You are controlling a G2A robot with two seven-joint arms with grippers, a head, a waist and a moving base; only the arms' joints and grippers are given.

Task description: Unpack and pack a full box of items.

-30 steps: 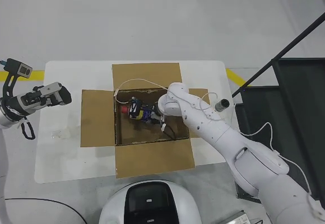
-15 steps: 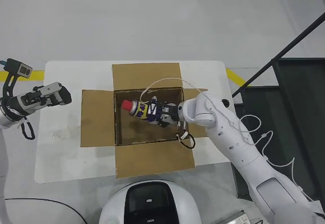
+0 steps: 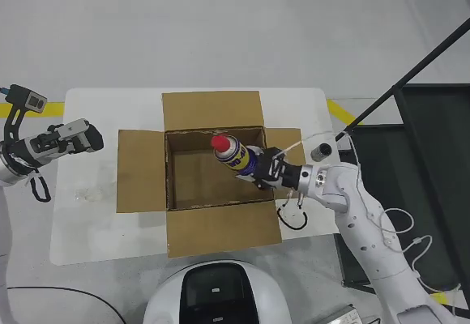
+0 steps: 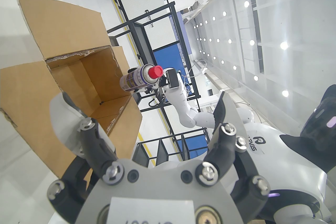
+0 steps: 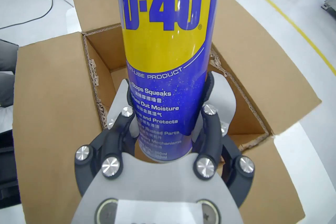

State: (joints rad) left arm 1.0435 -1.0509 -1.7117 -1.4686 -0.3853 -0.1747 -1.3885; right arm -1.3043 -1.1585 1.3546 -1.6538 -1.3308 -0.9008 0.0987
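An open cardboard box (image 3: 198, 182) stands in the middle of the white table, its four flaps folded out and its brown floor showing. My right gripper (image 3: 261, 168) is shut on the lower body of a blue and yellow spray can (image 3: 237, 155) with a red cap. It holds the can above the box's right side, cap pointing towards the box's far left. The right wrist view has the can (image 5: 165, 33) between the gripper's (image 5: 168, 93) fingers, over the box (image 5: 52, 93). My left gripper (image 3: 89, 138) hangs open over the table's left edge, apart from the box (image 4: 65, 33), with the can (image 4: 136, 76) in the distance.
The white table (image 3: 105, 235) has bare room left of the box. A black metal rack (image 3: 429, 162) stands close to the table's right side.
My right gripper has lifted the spray can out of the box and drawn it to the right, tipping it more upright. The left arm has stayed where it was.
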